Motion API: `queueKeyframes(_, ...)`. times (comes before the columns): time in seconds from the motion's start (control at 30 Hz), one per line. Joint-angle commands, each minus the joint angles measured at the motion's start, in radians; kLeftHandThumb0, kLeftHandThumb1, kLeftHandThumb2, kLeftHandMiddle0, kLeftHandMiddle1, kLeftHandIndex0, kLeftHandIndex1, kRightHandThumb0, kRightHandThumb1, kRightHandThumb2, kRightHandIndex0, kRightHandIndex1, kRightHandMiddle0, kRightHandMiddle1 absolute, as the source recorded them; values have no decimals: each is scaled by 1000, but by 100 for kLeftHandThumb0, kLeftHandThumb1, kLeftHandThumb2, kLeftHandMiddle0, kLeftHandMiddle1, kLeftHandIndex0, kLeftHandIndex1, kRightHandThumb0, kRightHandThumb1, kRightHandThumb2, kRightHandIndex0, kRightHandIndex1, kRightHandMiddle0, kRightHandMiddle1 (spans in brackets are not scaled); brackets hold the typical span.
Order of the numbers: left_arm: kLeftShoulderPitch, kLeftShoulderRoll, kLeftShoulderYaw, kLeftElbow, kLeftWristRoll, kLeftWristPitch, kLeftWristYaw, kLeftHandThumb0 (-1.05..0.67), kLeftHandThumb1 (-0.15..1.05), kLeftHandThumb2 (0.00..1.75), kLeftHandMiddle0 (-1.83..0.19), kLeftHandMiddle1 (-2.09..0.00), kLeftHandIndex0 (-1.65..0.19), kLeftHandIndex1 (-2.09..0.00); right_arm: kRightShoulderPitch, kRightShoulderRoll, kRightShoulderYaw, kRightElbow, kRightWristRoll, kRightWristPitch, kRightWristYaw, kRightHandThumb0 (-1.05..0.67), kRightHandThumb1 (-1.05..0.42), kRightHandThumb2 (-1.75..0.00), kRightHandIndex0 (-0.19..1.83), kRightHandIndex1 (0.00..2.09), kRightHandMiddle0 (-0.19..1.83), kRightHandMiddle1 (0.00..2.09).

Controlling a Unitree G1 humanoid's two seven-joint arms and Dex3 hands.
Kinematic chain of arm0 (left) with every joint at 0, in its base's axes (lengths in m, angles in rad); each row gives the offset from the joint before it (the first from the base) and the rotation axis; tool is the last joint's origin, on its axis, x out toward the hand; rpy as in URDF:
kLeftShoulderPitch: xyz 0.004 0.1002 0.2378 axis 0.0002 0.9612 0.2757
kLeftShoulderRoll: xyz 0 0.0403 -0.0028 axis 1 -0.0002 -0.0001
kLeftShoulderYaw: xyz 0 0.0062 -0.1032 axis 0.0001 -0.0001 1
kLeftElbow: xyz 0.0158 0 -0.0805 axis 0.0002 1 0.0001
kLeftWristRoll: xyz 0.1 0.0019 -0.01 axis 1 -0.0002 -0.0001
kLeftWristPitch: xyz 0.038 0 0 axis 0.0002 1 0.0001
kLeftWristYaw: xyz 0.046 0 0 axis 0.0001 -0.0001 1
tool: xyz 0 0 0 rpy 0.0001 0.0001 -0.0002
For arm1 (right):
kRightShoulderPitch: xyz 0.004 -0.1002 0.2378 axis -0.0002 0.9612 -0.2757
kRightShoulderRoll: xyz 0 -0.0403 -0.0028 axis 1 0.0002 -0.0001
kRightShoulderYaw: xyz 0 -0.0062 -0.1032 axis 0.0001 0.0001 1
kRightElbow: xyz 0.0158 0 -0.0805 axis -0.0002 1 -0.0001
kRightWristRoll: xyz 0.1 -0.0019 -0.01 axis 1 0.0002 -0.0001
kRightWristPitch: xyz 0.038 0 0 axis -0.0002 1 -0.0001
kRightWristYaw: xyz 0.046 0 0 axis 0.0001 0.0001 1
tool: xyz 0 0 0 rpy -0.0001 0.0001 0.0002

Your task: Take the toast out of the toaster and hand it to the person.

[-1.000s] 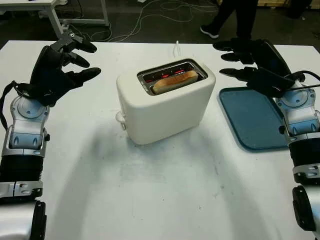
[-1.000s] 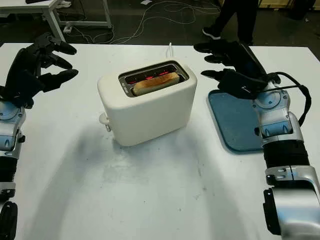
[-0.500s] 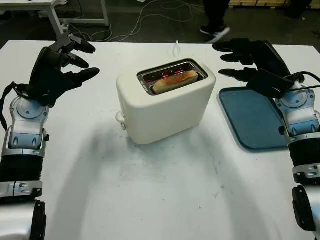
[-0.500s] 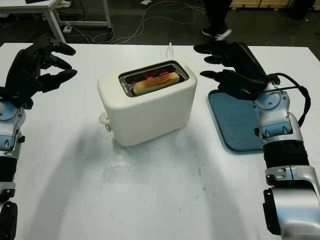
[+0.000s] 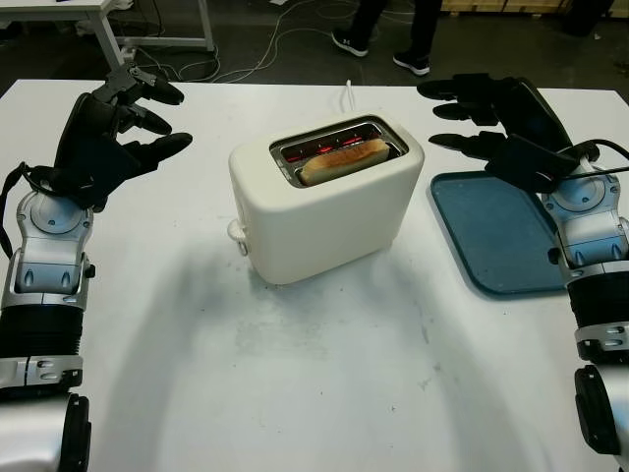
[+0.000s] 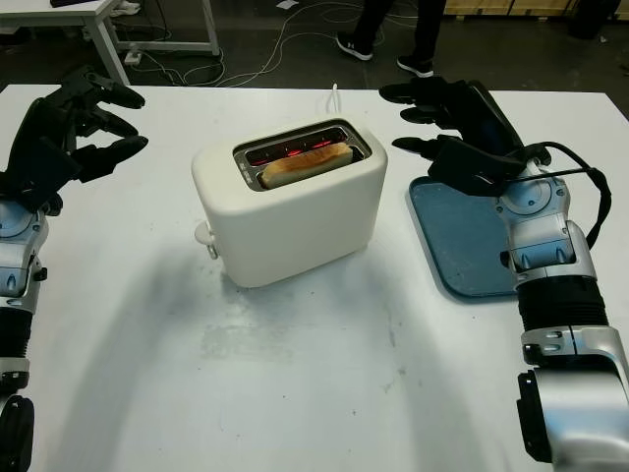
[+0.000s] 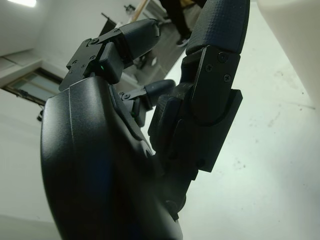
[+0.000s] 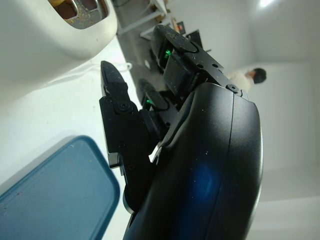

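While slotted, toast (image 5: 343, 159) lengthwise (upright).

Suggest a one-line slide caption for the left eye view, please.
Toast sits in the cream toaster; left hand and right hand flank it, open, above the table.

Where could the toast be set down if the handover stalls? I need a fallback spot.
The blue tray beside the toaster is bare, under the open right hand. The white table in front of the toaster is bare too.
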Motion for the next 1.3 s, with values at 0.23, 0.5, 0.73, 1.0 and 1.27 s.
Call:
queueKeyframes(0.23, 7, -1, 2, -9, -4, -2, 3, -98, 92, 7, -32, -135, -28, -118, 10, 5, -5, -5, 12, -8, 1, -12, -90, 0, 76, 2, 69, 1)
queueKeyframes(0.5, 10, -3, 6, -12, -15, -1, 3, -99, 92, 6, -30, -136, -28, -119, 17, 4, -4, -14, 6, -14, -8, -10, -90, 0, 77, 2, 69, 1)
queueKeyframes(0.73, 8, -3, 7, -2, -18, -9, 3, -99, 92, 9, -32, -135, -28, -119, 20, 4, -8, -20, 14, -2, -1, -14, -90, 0, 76, 2, 68, 1)
queueKeyframes(1.0, 15, 3, -1, -8, -4, -7, 6, -98, 92, 9, -33, -135, -28, -118, 35, 8, -9, -49, 13, 29, -1, -9, -91, -1, 75, 1, 68, 0)
queueKeyframes(1.27, 14, 0, 1, 1, -18, -11, 3, -97, 92, 6, -31, -137, -28, -120, 40, 10, -8, -62, 14, 44, 3, -13, -91, 0, 75, 1, 68, 0)
